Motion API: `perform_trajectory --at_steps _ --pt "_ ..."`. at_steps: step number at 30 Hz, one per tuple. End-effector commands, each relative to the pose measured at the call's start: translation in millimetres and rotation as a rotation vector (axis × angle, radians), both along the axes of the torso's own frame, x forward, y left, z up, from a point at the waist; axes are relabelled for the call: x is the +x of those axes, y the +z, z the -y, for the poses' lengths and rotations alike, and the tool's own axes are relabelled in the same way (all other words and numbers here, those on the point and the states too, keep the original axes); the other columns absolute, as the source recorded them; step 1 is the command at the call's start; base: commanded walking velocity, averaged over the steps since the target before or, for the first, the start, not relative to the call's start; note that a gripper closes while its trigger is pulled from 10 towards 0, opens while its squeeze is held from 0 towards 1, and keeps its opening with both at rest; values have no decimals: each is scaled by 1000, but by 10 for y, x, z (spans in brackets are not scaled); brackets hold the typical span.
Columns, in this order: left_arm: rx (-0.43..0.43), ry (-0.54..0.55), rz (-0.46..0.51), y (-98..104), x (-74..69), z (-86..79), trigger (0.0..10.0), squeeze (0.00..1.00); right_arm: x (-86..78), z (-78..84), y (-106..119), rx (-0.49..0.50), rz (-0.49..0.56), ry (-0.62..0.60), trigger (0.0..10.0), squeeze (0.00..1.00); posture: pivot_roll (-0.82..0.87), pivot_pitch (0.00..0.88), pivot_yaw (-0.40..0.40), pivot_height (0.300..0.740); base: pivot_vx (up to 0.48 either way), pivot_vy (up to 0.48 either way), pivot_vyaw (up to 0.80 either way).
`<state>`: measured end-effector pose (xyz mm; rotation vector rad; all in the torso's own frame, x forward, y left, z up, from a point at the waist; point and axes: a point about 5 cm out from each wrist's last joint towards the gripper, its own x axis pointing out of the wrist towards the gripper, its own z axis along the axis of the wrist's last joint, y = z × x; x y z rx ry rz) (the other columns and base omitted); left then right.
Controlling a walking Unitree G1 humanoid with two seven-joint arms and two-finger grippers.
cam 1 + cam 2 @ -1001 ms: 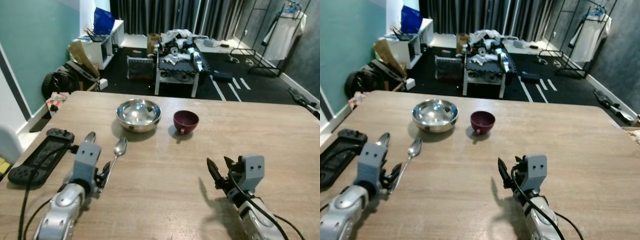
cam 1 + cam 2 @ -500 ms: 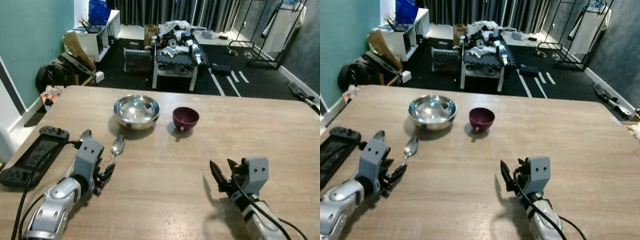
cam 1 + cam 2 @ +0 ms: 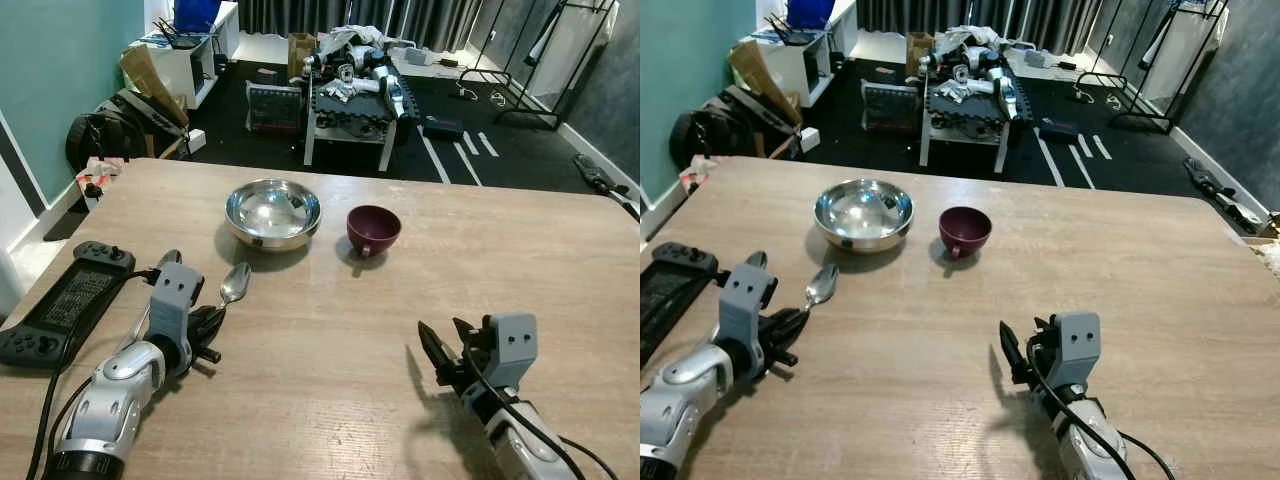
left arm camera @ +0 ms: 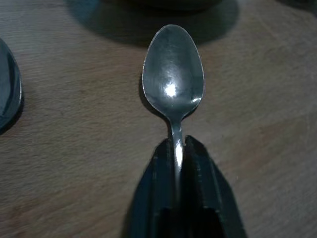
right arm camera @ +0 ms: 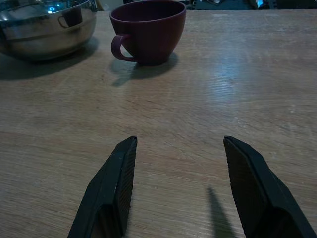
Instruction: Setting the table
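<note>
Left gripper (image 4: 178, 148) has just pinched shut on spoon (image 4: 173, 79) handle near table's (image 3: 560, 260) left edge, ready to lift; right gripper (image 5: 178, 188) idles wide open, empty.

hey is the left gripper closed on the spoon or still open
Shut on it. The left gripper has its fingers pressed against both sides of the spoon handle.

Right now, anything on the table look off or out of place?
One thing: a black handheld game controller lies at the left edge of the wooden table, odd for a table setting. The steel bowl and maroon cup stand upright, nothing spilled. The left pincer is shut on the spoon; the right pincer is open.
</note>
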<state>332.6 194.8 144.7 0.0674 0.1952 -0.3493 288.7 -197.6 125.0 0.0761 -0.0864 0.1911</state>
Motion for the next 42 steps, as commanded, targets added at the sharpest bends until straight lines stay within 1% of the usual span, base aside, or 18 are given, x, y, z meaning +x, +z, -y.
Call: perform_trajectory --at_steps 1,11,12,13,14,16,17,20,21,23,26,27,30,32,33,35,37,42 --pt "-13 17 -109 -225 -44 0 0 0 -34 31 -36 4 -21 -15 10000 0 24 153 5 740 0 0 0" --pt "-100 97 -137 -266 -62 -24 0 0 -20 17 -27 14 -22 -20 10000 0 36 141 8 740 0 0 0" --pt "-84 85 -90 -206 -71 1 0 0 -13 13 -19 17 -20 -20 10000 0 36 141 8 740 0 0 0" --pt "9 55 34 -62 -80 52 0 0 1 -1 -6 26 -14 -19 10000 0 41 132 13 740 0 0 0" --pt "9 55 34 -62 -80 52 0 0 1 -1 -6 26 -14 -19 10000 0 41 132 13 740 0 0 0" --pt "125 50 141 76 -86 99 0 0 14 -29 12 42 -6 -15 10000 0 50 127 18 740 0 0 0" --pt "179 29 196 174 -104 147 10000 0 19 -56 26 50 0 -9 10000 0 57 119 22 740 0 0 0" --pt "212 -25 253 341 -158 249 10000 0 26 -115 58 70 11 1 10000 0 62 113 27 740 0 0 0" --pt "210 -61 222 374 -199 307 10000 0 26 -146 81 89 19 2 10000 0 64 108 31 740 0 0 0" --pt "134 -139 105 367 -315 454 10000 0 19 -203 128 128 35 0 10000 0 72 98 44 740 0 0 0" --pt "122 -203 69 377 -413 539 10000 0 10 -232 150 145 43 -2 10000 0 68 97 47 740 0 0 0" --pt "105 -170 67 397 -422 539 10000 0 4 -245 148 148 44 -2 10000 0 69 89 57 740 0 0 0" --pt "40 87 105 514 -381 440 10000 0 -26 -260 122 150 43 -13 10000 0 66 75 77 740 0 0 0" --pt "14 141 106 539 -374 414 10000 0 -34 -256 116 150 42 -18 10000 0 66 75 77 740 0 0 0" --pt "11 188 157 581 -406 366 10000 0 -44 -237 104 157 39 -34 10000 0 61 67 86 740 0 0 0" --pt "49 182 261 634 -499 339 10000 0 -57 -199 85 157 29 -68 10000 0 61 63 88 740 0 0 0" --pt "68 169 277 637 -525 341 10000 0 -59 -186 81 152 25 -80 10000 0 61 63 88 740 0 0 0" --pt "96 125 151 508 -573 314 10000 0 -45 -113 99 122 24 -134 10000 0 63 54 86 740 0 0 0"
